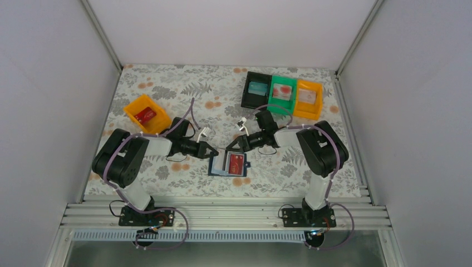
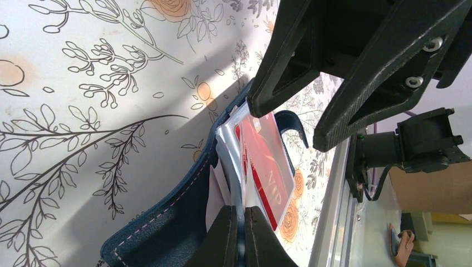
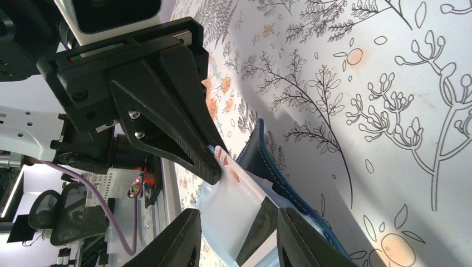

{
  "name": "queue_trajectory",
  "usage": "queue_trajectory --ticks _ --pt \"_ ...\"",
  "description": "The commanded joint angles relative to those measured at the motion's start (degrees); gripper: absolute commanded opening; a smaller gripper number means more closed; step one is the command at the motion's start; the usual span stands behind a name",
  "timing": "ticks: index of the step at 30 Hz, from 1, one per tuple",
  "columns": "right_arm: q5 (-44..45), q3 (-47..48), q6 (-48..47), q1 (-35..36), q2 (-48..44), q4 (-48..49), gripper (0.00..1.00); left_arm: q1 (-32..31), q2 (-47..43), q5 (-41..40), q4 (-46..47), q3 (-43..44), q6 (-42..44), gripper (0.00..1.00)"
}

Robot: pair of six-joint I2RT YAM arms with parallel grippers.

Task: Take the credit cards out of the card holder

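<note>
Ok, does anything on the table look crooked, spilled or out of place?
Only the lone orange bin on the left: it sits turned at an angle, unlike the straight row of three bins on the right. Nothing looks spilled or damaged.

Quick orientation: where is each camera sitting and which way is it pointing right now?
Top external: above and behind the bases, looking down at the table; shows left arm, right arm, left gripper and right gripper at the card holder.
Left wrist: low, looking along the card holder toward the right gripper; own fingers at bottom.
Right wrist: low, facing the left gripper; own fingers at bottom.
Shared: all three show the card holder.
</note>
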Motion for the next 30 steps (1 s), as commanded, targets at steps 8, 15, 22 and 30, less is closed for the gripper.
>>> queue_trajectory --ticks 8,15,22,30 --pt "-1.36 2.4 -2.22 1.09 4.73 -0.58 0.41 -0.3 0.91 0.48 1.56 -0.17 1.87 0.02" --pt "-2.8 1.65 -3.11 2.1 3.54 -0.77 0.24 -0.3 0.87 0.48 1.52 -0.17 1.95 0.02" --pt "-3.5 2.73 -4.13 2.11 2.7 -2.87 0.06 -0.29 1.24 0.33 1.48 -0.17 1.86 0.02" --pt "-2.56 2.44 -7.65 0.62 0.99 -8.4 0.05 -0.3 0.96 -1.91 -1.03 0.94 2.65 0.04"
